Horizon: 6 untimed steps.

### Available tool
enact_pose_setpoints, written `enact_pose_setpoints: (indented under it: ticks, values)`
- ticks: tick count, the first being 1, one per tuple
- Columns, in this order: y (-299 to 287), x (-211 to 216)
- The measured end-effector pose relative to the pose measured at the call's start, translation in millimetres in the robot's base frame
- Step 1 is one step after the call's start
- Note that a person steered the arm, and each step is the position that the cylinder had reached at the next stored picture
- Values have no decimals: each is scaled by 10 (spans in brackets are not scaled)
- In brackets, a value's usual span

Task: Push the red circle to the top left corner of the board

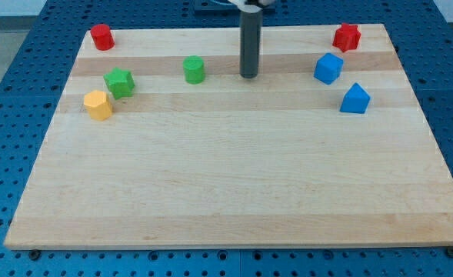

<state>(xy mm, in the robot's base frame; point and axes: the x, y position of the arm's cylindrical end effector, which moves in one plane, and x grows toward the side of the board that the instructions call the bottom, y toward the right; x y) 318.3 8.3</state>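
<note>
At top-left corner of board (234, 192): red circle (101, 36) already sits there, so task looks approx. done. Your tip (248, 75) rests well apart, just right of green circle (194, 69), touching no block. No claw on this rod; nothing held.

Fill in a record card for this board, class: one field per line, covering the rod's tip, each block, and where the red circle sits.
Board: wooden board
My tip, upper middle, touching no block
Red circle, in the view's top left corner
Red star, top right
Green circle, to the left of my tip, apart
Green star, left side
Yellow block, beside the green star
Blue blocks: and, right side
</note>
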Motion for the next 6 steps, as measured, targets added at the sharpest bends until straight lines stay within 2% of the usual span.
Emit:
enact_pose_setpoints:
  ticks: [1,2,3,4,5,6]
  values:
    - [-411,107]
    - [-506,-19]
    - [-706,-388]
    - [-1366,-659]
    - [-2315,-818]
    - [-3103,-739]
